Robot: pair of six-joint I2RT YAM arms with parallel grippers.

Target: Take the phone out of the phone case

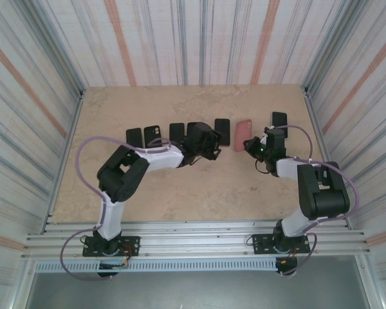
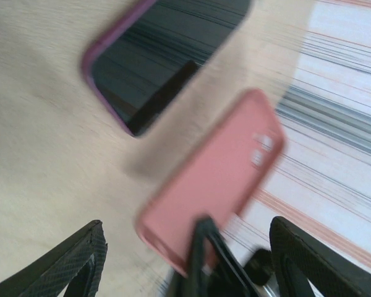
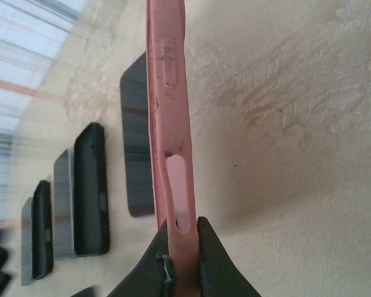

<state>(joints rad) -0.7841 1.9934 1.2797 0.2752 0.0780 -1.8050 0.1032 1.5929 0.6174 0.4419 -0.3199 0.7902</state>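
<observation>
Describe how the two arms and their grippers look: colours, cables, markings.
The left arm and right arm have bulky black joint housings joined by white links, on black base plates. A lavender cable loops along each. A small green light glows near the right wrist. The left gripper has black fingers with a cross-hatched texture; the right gripper has dark, smooth fingers.

A row of phones is lying across the far part of the desk (image 1: pixel 180 187). The left hand (image 1: pixel 209 141) is sitting inside this row, several phones (image 1: pixel 153 135) at its left, one phone (image 1: pixel 222 132) just at its right. Further right, the right hand (image 1: pixel 252 145) is holding the phone case (image 1: pixel 242 135) on its edge. Another phone (image 1: pixel 279 120) is lying behind it.
</observation>
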